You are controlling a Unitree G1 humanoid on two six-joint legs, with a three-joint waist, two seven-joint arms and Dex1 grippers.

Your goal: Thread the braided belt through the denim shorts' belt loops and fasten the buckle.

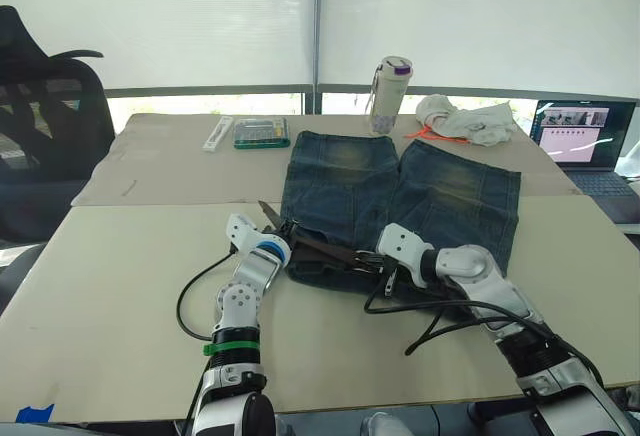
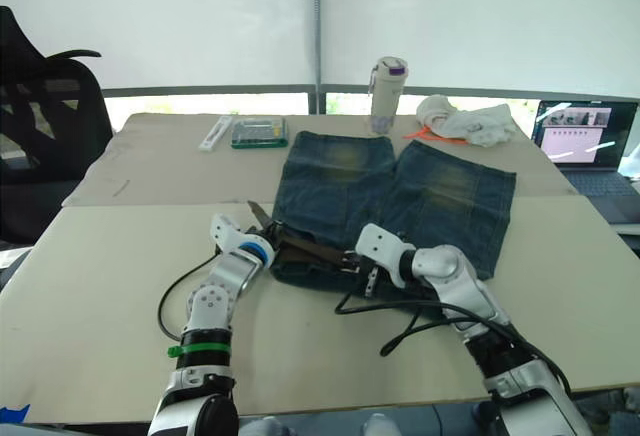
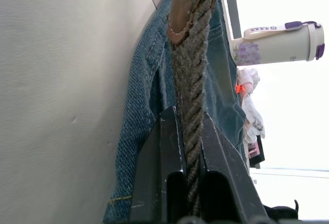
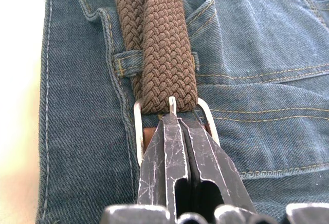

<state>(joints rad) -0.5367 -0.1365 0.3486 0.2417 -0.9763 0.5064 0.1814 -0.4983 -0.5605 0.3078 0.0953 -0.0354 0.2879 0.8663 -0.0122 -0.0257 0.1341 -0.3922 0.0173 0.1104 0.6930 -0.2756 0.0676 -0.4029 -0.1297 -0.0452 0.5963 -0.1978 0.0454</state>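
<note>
At the near edge of the shorts, left gripper (image 3: 187,183): two black fingers closed tight on the braided belt (image 4: 162,54), which runs edge-on between them; its leather-tipped tail end extends beyond the fingertips.

Right gripper (image 4: 177,131): fingers pressed together with no gap, tips at the buckle (image 4: 138,126), a silver frame. The prong stands just above the fingertips; whether they pinch the prong or the strap beneath cannot be told.

Braided belt, dark brown: doubled at the buckle, two layers lying side by side and overlapping. Passes under one belt loop (image 4: 123,62) just beyond the buckle. In the head views the strap lies along the waistband between the two grippers, its pointed tail sticking out past the left gripper toward the robot's left.

Denim shorts (image 1: 420,191): blue, flat on the table (image 1: 120,286), waistband nearest the robot, legs pointing away.

Black cables: the arms' own, looping from each gripper back along its arm, near the waistband.

Far side of table: white bottle with purple cap (image 1: 389,94), upright; crumpled white cloth (image 1: 465,121) to its right; green-edged box (image 1: 261,133) and white strip (image 1: 218,133) to its left. Laptop (image 1: 585,141), open, at far right. Black chair (image 1: 45,136) at far left.
</note>
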